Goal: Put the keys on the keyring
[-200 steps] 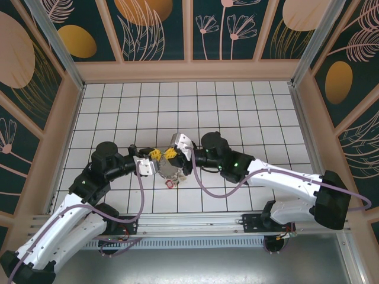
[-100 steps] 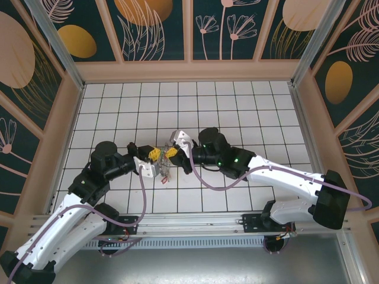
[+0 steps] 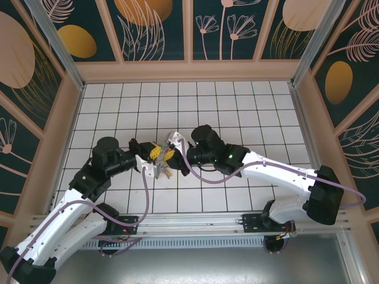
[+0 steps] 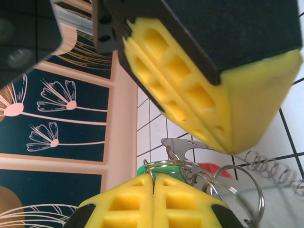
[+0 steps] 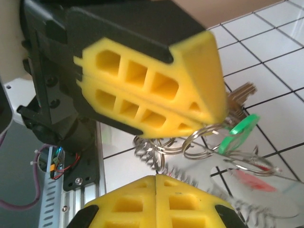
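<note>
Matt yellow foam-like pads (image 4: 128,206) on left gripper (image 4: 153,183), same on right gripper (image 5: 156,178); moulded w/ square cut-outs, black matt plastic behind. Keys (image 5: 240,92) dull metal; green tag (image 5: 237,135) glossy translucent plastic, red tag (image 5: 256,181) prob. plastic too, blurred. Keyring (image 5: 151,156) thin coiled wire, dull sheen. Table (image 3: 237,100) white glossy tiles; brushed alu rail (image 3: 195,220) at near edge.
</note>
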